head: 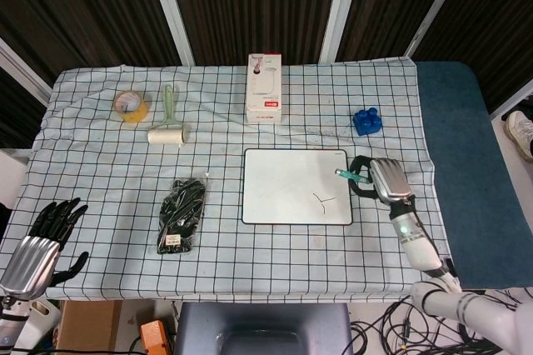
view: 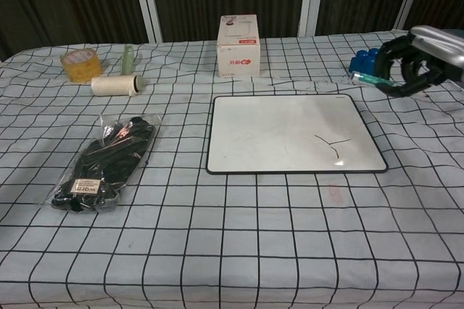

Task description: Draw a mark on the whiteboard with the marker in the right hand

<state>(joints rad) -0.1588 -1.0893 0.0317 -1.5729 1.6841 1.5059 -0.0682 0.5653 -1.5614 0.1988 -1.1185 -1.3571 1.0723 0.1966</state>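
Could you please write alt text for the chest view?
A whiteboard bearing a small black mark lies on a checked cloth, while the right robot hand holds a marker beside it. A bagged glove lies left.

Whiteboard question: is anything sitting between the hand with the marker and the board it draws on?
Nothing visible. The right hand holds the marker just off the right edge of the whiteboard, and only bare checked cloth lies between them. The board carries a small drawn mark and nothing on top; the blue block sits farther back.
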